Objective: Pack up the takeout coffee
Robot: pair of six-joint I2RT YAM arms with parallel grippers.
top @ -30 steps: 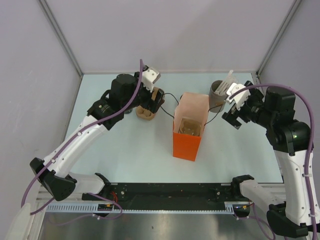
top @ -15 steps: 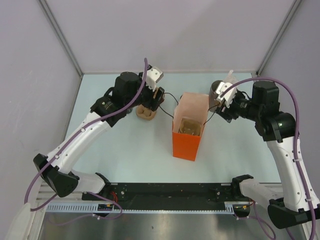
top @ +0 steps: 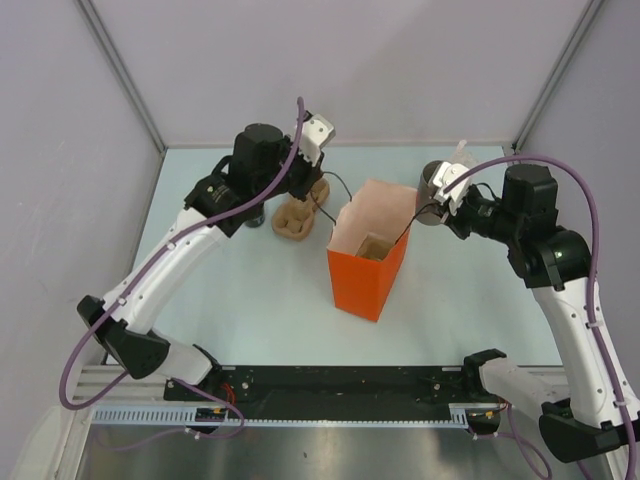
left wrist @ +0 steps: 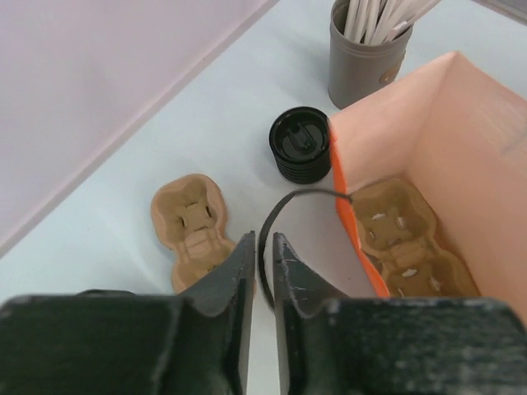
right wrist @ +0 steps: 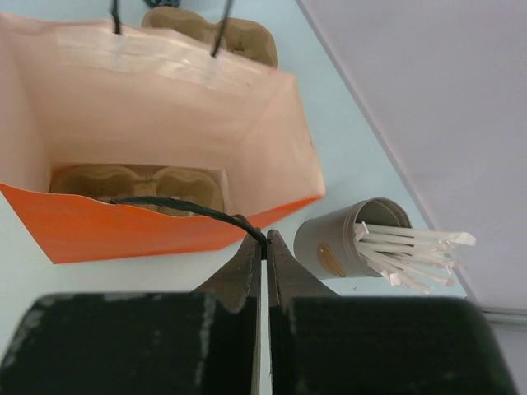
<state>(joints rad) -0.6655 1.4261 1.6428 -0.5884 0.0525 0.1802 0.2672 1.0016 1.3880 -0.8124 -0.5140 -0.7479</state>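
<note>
The takeout coffee (left wrist: 300, 146), a small black cup with a black lid, stands on the table just beyond the far corner of the orange paper bag (top: 365, 280); the top view does not show it. In the left wrist view my left gripper (left wrist: 262, 237) is closed on the bag's black cord handle (left wrist: 284, 202). On the other side, my right gripper (right wrist: 265, 236) is shut on the second handle (right wrist: 189, 210). The bag (right wrist: 156, 90) stands open and tilted between both grippers (top: 316, 183) (top: 438, 206). A brown pulp carrier (left wrist: 403, 239) lies in its bottom.
A second pulp carrier (top: 298, 218) lies on the table left of the bag, under my left arm. A grey-brown cylinder (right wrist: 342, 243) of white sticks stands at the back right by my right gripper. Walls enclose the table at the back and sides.
Both grippers have closed on the bag's handles. The bag has shifted left and tilted, its mouth pulled wider. My left wrist moved right and back.
</note>
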